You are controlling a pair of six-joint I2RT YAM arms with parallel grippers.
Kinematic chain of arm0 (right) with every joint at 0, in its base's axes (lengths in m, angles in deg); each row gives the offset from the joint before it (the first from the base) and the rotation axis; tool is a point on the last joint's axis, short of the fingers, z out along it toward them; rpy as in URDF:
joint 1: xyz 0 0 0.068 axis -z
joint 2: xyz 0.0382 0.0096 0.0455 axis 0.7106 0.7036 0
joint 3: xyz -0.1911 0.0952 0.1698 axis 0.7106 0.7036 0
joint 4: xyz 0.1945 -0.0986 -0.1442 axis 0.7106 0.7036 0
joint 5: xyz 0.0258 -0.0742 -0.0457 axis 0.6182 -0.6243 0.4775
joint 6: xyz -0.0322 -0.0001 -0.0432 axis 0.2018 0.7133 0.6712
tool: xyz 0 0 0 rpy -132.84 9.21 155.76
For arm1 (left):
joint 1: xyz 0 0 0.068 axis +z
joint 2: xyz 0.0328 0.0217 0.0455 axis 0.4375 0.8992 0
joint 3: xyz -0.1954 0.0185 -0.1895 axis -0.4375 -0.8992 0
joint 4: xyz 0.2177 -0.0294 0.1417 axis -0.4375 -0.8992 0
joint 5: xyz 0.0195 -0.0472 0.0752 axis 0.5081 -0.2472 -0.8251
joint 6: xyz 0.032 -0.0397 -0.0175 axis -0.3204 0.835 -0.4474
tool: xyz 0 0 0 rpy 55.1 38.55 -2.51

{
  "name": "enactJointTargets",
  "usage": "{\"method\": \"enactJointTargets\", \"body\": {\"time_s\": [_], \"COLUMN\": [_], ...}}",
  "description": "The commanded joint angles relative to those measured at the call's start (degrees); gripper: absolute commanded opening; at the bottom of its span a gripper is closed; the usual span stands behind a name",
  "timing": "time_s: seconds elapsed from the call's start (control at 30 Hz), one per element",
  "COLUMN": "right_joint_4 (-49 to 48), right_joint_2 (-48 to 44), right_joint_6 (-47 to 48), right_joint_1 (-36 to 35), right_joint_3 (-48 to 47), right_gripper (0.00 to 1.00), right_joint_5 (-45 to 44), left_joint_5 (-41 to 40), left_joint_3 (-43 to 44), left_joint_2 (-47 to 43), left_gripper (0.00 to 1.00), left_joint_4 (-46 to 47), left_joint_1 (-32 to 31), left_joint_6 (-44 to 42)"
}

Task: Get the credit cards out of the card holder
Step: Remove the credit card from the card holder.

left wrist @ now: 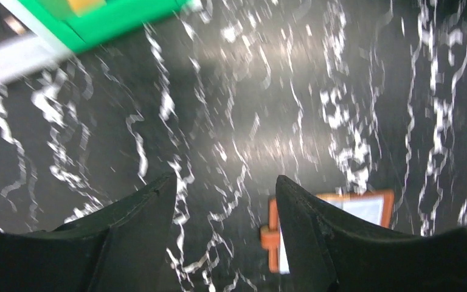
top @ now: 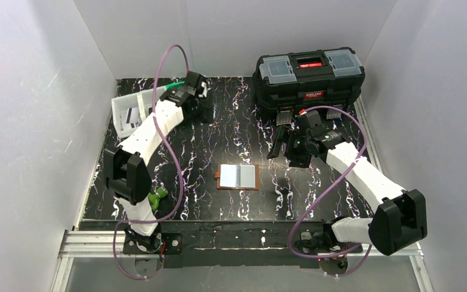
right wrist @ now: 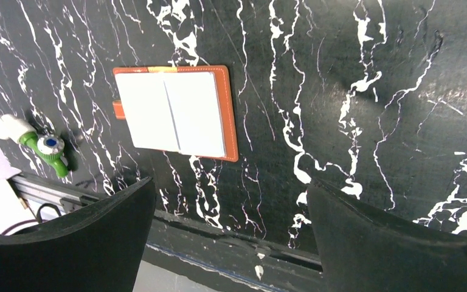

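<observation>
The card holder (top: 238, 176) lies unfolded on the black marbled table, brown rim up, with pale glossy pockets showing. The right wrist view gives it whole (right wrist: 176, 112); in the left wrist view one corner (left wrist: 365, 207) peeks from behind a finger. No credit cards can be told apart from its pale faces. My left gripper (top: 193, 100) hovers at the back left beside the bins, open (left wrist: 226, 177) and empty. To the right of the holder my right gripper (top: 283, 149) hangs above the table, open wide (right wrist: 230, 182), nothing in it.
A big black toolbox (top: 309, 76) stands at the back right. A white bin (top: 124, 115) and a green bin (left wrist: 115, 15) sit at the back left. A small green and white object (right wrist: 36, 140) lies near the left arm's base.
</observation>
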Motion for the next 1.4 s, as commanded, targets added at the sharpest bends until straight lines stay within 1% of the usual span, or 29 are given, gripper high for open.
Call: {"method": "enactJointTargets", "body": {"time_s": [0.0,0.17,0.33,0.47,0.57,0.77,1.07,1.37], "right_joint_4": [-3.32,-5.03,-6.09,-6.96,-7.41,-7.51,-8.06,-8.55], "right_joint_2": [0.78,1.12,1.78,1.72,1.08,0.80,1.68,2.62], "right_joint_6": [-0.51,-1.69,-2.59,-3.62,-4.32,-4.66,-5.04,-5.16], "right_joint_1": [1.55,2.90,3.62,4.22,4.75,5.16,5.26,5.26], "right_joint_3": [0.50,1.92,2.96,4.41,5.55,6.60,7.39,7.55], "right_gripper": [1.00,1.00,1.00,1.00,1.00,1.00,1.00,1.00], "right_joint_5": [-0.07,0.46,0.86,1.12,0.99,1.27,2.52,2.72], "left_joint_5": [2.38,2.58,2.14,1.80,0.61,-1.64,-2.95,-4.61], "left_joint_3": [-10.20,-17.84,-21.85,-21.75,-21.10,-19.78,-19.76,-19.98], "left_joint_2": [-6.83,-9.95,-9.28,-5.66,-3.07,2.16,6.12,10.07], "left_gripper": [0.60,0.59,0.59,0.59,0.59,0.59,0.58,0.50], "left_joint_4": [0.77,2.08,5.10,6.37,7.59,9.05,10.60,9.83], "left_joint_1": [-6.90,-15.79,-23.60,-29.37,-32.17,-33.89,-34.25,-34.58], "left_joint_6": [3.19,7.32,10.89,11.94,11.99,10.81,9.82,9.39]}}
